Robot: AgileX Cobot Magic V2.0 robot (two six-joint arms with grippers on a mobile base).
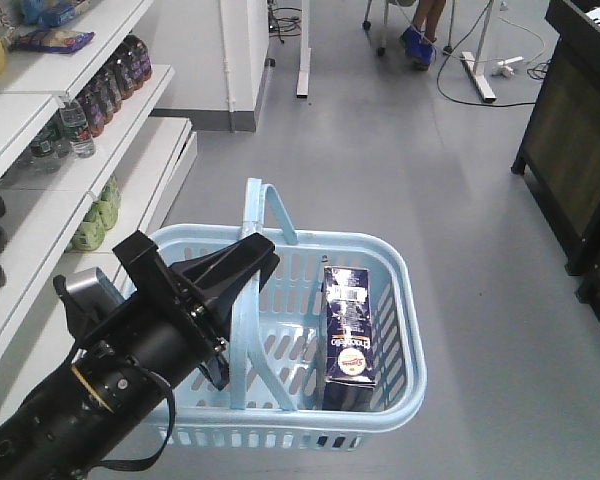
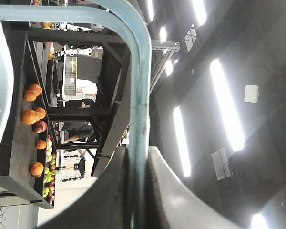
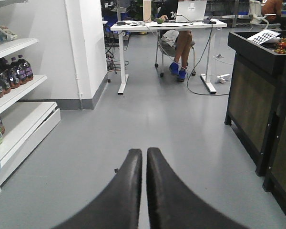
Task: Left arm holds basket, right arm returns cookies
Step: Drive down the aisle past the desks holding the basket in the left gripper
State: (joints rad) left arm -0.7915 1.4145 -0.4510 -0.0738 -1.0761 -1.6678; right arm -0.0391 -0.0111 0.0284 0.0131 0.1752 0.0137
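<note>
Centrally, the cookies [image 1: 348, 325], a dark navy carton, lie inside the basket [image 1: 400, 290], in its right half and close along the right wall. The carton's long axis runs from the near rim toward the far rim, with the white barcode at the far end and the cookie photo nearer the camera.

The left gripper [image 1: 242, 262] reaches in from the lower left, and its jaws are clamped on a hoop handle [image 2: 142, 71]. The left wrist view shows the pale blue bar pinched between the two black fingers [image 2: 167, 191]. This arm is the nearer one to the carton, but it is occupied with the basket.

The right gripper [image 3: 144, 157] has its jaws together with nothing between them. Its wrist view looks out over bare grey floor [image 3: 171, 114], with only a sliver of the basket at the left edge and no carton in sight, and the arm is absent from the front view. The carton's bearing from these jaws therefore cannot be told exactly.

The return appears not yet begun. The pick likely calls for the jaws to part and span the carton's narrow width, across its long axis.

Shelves [image 1: 40, 110] of bottles [image 1: 110, 85] stand to the left.
</note>
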